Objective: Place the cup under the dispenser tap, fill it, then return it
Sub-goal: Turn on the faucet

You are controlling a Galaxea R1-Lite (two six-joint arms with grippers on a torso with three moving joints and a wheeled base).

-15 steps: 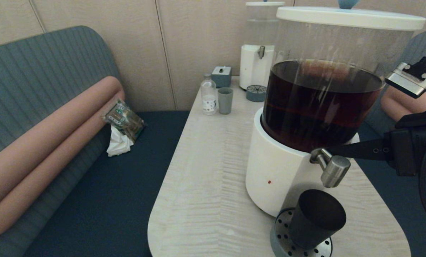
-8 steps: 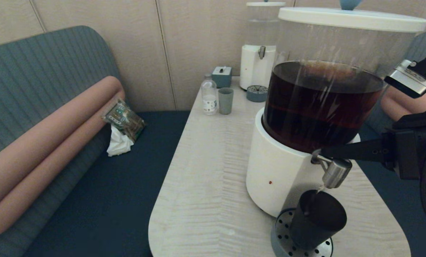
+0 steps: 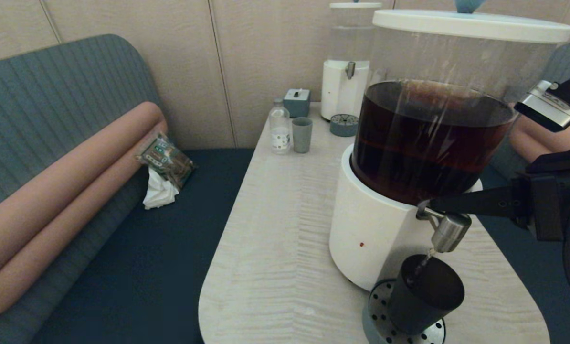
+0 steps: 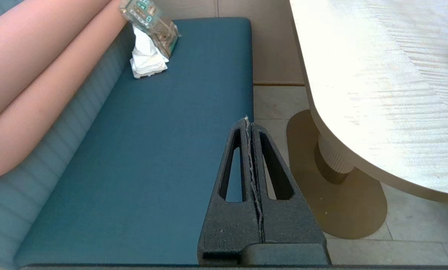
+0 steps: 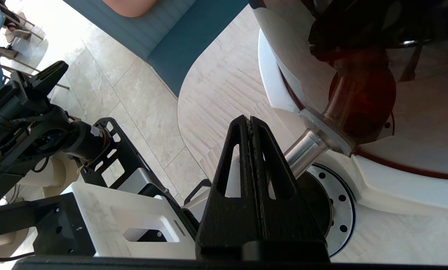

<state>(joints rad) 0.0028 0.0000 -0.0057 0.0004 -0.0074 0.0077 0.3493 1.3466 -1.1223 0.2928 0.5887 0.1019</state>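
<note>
The matte black cup stands on the perforated drip tray under the brushed-steel dispenser tap. A thin stream runs from the tap into the cup. My right gripper reaches in from the right, shut and empty, its fingers lying on top of the tap's neck. In the right wrist view the shut gripper covers part of the tap and of the cup below. My left gripper hangs shut and empty over the bench edge, beside the table.
The big dispenser of dark liquid fills the table's right side. At the far end stand a grey-green tumbler, a small bottle, a grey box and the clear-liquid dispenser. A packet lies on the bench.
My right gripper has shifted a little on the tap's neck, the tap has dropped slightly, and a stream now runs into the cup. The left arm has not moved.
</note>
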